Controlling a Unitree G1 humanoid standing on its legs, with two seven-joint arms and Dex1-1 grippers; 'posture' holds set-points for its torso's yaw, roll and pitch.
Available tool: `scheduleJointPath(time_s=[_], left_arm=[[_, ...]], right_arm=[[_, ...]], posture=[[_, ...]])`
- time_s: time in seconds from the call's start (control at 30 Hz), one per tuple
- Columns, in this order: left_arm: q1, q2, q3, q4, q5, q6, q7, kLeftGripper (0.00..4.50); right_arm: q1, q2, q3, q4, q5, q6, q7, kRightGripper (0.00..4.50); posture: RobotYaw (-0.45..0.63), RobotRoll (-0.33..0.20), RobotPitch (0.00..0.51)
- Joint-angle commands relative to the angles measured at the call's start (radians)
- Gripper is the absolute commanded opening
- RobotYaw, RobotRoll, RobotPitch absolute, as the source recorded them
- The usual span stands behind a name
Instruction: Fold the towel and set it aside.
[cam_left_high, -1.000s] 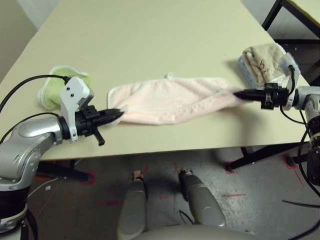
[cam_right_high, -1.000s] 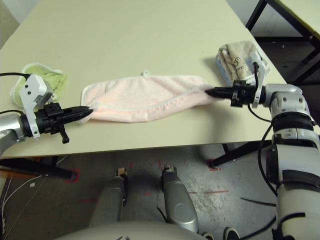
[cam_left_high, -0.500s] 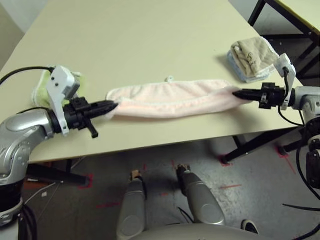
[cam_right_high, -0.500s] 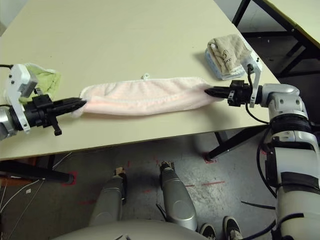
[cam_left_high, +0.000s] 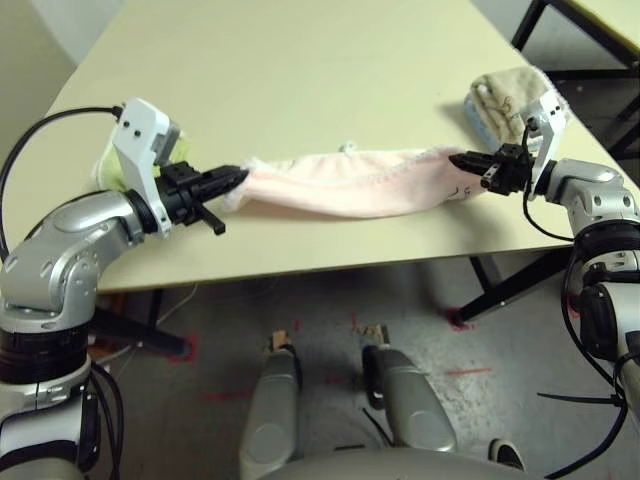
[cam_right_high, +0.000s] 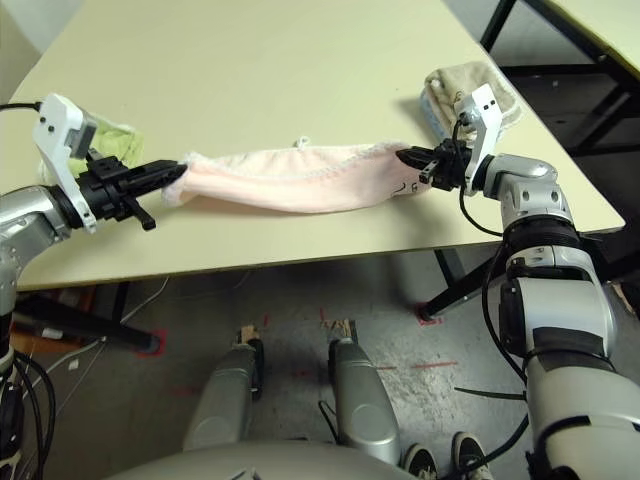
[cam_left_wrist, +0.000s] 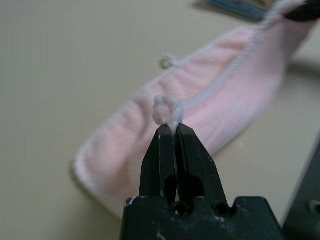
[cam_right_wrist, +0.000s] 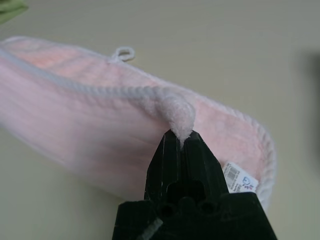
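The pale pink towel (cam_left_high: 350, 183) lies stretched as a long narrow band across the table near its front edge, with white stitched edging and a small white loop (cam_left_high: 348, 148) on its far side. My left gripper (cam_left_high: 238, 177) is shut on the towel's left corner, and a pinched tuft of towel (cam_left_wrist: 167, 111) sticks out past the fingertips. My right gripper (cam_left_high: 457, 160) is shut on the right corner, where the white edging (cam_right_wrist: 125, 92) bunches at the tips. A small printed tag (cam_right_wrist: 239, 178) hangs at that end.
A light-green fluffy cloth (cam_right_high: 118, 142) lies behind my left wrist at the table's left edge. A folded beige towel over a blue layer (cam_left_high: 505, 97) sits at the back right, just beyond my right gripper. The table's front edge (cam_left_high: 330, 262) runs close under the towel.
Both grippers have come inward and away from the front edge with the towel's corners held. The towel has narrowed into a tighter band.
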Motion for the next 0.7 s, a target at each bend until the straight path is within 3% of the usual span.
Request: scheduleJointPath(time_s=[0.03,0.4,0.7], left_arm=[[-0.022,-0.011,-0.009,0.027,0.007,0.022,0.015,0.06],[-0.117,-0.079,-0.079,0.143,0.089,-0.007,0.06,0.06],[-0.207,-0.1,-0.139,0.291,0.185,-0.109,0.027,0.06]], right_arm=[[-0.007,0.01,0.007,0.048,-0.027,-0.025,-0.045,0.0],[-0.073,0.029,0.0,0.144,-0.065,-0.053,-0.155,0.0],[-0.04,-0.06,-0.015,0.141,-0.047,-0.017,0.009,0.0]], posture=[[0.14,0.0,0.199],[0.15,0.0,0.2],[0.15,0.0,0.207]])
